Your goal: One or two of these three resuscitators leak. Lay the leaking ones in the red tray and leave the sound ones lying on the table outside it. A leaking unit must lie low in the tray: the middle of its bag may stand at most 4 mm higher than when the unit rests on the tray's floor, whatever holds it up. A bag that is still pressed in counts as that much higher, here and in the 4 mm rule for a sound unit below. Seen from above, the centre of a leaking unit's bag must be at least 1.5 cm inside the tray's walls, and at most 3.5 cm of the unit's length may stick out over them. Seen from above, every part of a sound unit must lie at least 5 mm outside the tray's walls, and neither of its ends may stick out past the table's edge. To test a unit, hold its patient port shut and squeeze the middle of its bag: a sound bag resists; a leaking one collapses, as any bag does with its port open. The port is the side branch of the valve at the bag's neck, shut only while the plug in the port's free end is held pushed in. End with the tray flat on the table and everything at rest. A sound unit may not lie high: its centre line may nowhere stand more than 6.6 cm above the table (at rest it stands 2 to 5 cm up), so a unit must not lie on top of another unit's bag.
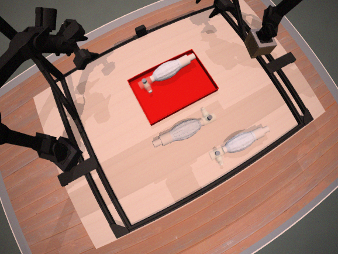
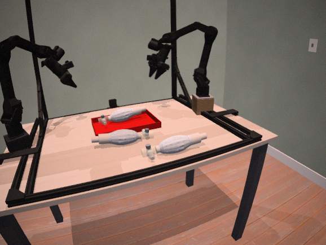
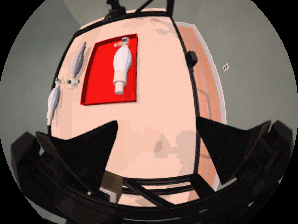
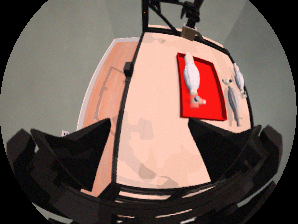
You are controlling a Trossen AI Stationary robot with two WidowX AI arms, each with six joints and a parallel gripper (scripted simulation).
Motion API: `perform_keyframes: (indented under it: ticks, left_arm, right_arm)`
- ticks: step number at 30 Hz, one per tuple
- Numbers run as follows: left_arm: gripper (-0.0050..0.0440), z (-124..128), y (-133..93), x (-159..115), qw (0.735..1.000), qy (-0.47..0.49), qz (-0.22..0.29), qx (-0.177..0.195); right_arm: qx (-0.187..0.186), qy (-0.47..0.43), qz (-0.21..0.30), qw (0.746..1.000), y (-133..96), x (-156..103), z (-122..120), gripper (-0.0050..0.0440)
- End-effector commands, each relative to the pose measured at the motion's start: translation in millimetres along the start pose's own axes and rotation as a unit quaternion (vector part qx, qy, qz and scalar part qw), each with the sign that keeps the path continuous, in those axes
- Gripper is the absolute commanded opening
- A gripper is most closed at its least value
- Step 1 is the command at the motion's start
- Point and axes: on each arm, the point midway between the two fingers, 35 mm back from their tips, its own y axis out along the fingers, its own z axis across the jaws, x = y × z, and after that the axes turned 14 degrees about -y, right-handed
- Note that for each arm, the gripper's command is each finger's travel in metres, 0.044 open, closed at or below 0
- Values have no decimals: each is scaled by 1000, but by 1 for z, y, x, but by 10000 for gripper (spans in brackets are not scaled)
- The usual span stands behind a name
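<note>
Fingers spread and empty, the black left gripper (image 1: 206, 6) (image 2: 153, 77) (image 3: 158, 122) and black right gripper (image 1: 92, 46) (image 2: 75, 86) (image 4: 150, 122) hang well apart from the pale, ribbed-bag resuscitator (image 1: 168, 70) (image 2: 122, 114) (image 3: 121, 62) (image 4: 191, 75) in the red rectangular tray (image 1: 175, 93) (image 2: 141, 122) (image 3: 100, 75) (image 4: 210, 90). Outside it, toward the tabletop's (image 1: 126, 164) (image 2: 70, 166) (image 3: 150, 110) (image 4: 150, 155) front edge, lie two more.

- Left claw (image 1: 203, 9) (image 2: 153, 77) (image 3: 157, 120) (image 4: 190, 15): wide open, empty, pointing down above the worktop.
- Left arm (image 2: 208, 46): elbow bent, higher than its claw.
- Right claw (image 1: 97, 54) (image 2: 75, 86) (image 4: 150, 119): wide open, empty, slanting downward.
- Right arm (image 1: 14, 55) (image 2: 7, 68): arched, elbow above its claw.
- Both claws: well apart from each other.
</note>
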Motion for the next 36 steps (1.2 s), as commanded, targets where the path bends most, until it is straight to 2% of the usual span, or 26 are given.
perform_keyframes:
  ticks: [1,6,10,16,22,27,33,36]
  left_arm:
    - [409,2,14,15,1000,-1,9,0]
    - [409,19,49,55,1000,-4,29,-4]
    - [409,43,77,88,999,-5,35,-13]
    - [409,43,77,88,999,-5,35,-13]
    - [409,89,111,123,999,-9,34,-23]
    - [409,138,135,154,999,-6,16,-36]
    - [409,138,135,154,999,-6,16,-36]
    - [409,170,146,163,999,-9,8,-36]
  right_arm:
    - [0,0,1,1000,0,0,0,440]
    - [0,0,1,1000,0,0,0,440]
    - [0,0,1,1000,0,0,0,440]
    - [0,0,1,1000,0,0,0,440]
    - [0,0,1,1000,0,0,0,440]
    - [0,0,1,1000,0,0,0,440]
    - [0,0,1,1000,0,0,0,440]
    - [0,0,1,1000,0,0,0,440]
